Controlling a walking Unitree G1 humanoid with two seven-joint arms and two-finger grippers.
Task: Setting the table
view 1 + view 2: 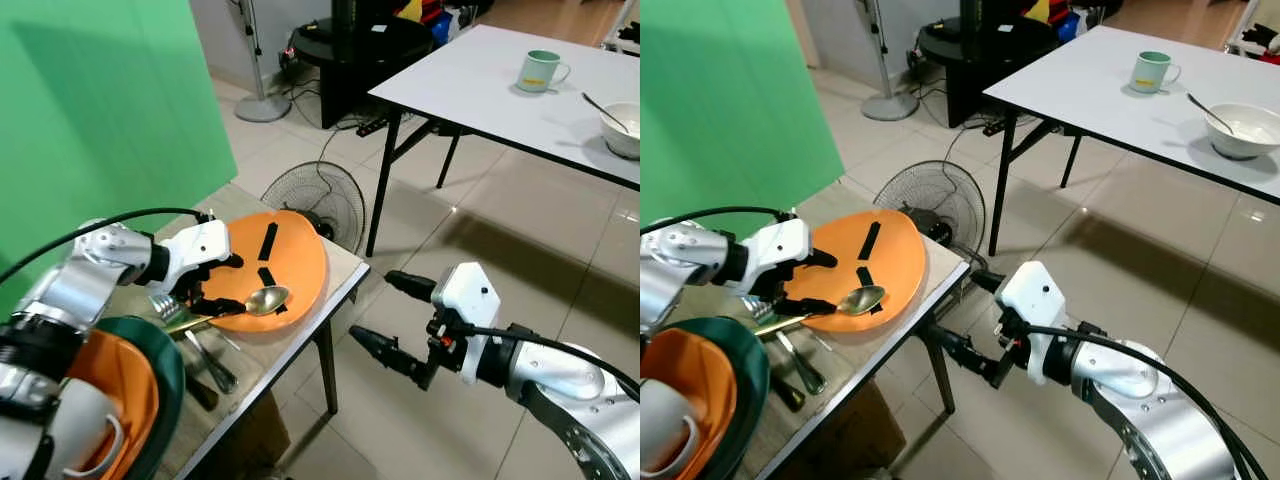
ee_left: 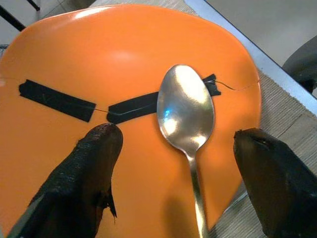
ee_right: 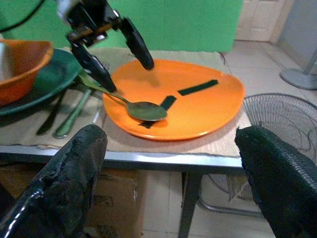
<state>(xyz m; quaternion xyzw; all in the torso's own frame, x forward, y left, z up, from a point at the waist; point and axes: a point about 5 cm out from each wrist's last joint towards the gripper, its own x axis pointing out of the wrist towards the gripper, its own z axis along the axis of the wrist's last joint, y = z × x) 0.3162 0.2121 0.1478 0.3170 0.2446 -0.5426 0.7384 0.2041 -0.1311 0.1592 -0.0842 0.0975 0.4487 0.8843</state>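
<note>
On orange plate [image 1: 290,255]: unlabelled spoon [image 1: 262,301]

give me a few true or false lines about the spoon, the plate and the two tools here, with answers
1. The spoon has its bowl on the orange plate. True.
2. The left tool is shut on the spoon. False: its fingers stand open either side of it.
3. The right tool is open, off the table's edge. True.
4. The plate is bare. False: black tape strips cross it.
5. The green mug stands beside the plate. False: it is on the far white table.
</note>
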